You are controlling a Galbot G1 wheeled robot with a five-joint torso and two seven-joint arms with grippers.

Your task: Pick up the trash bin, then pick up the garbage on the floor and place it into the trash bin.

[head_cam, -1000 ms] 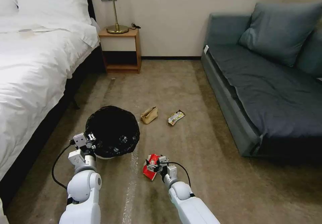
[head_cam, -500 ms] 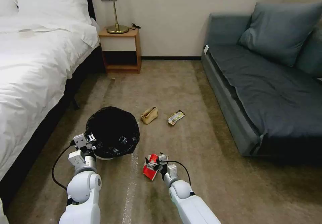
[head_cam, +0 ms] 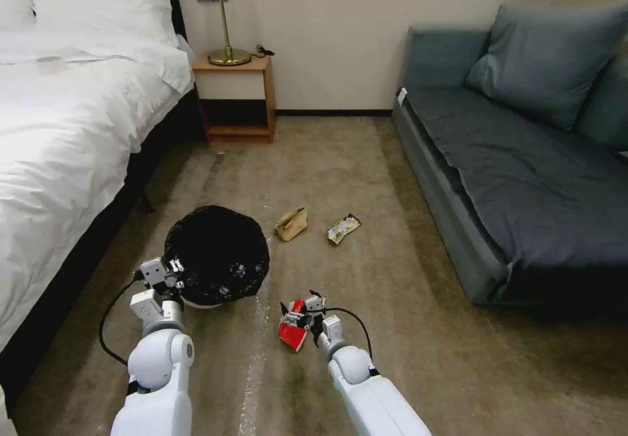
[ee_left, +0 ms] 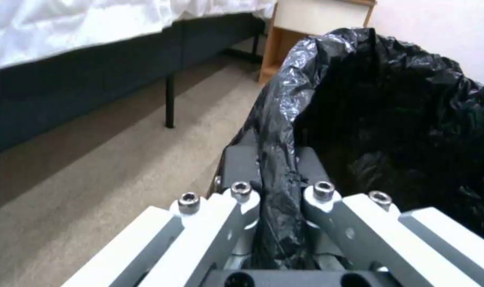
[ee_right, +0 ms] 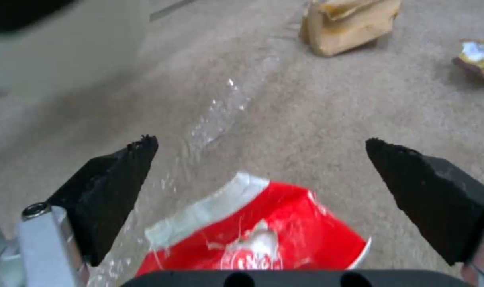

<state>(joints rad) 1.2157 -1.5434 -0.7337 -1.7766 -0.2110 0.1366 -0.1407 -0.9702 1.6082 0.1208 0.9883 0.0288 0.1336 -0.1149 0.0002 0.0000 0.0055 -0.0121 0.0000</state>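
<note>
The right gripper [head_cam: 297, 300] hangs spread wide over the red snack packet [head_cam: 292, 327], which lies between its fingers; at ten o'clock, the left gripper [head_cam: 175, 270] pinches the trash bin [head_cam: 216, 254] rim.

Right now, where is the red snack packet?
In the head view the red snack packet lies on the carpet just ahead of the robot, right of the trash bin, between the open fingers of the right end effector.
</note>
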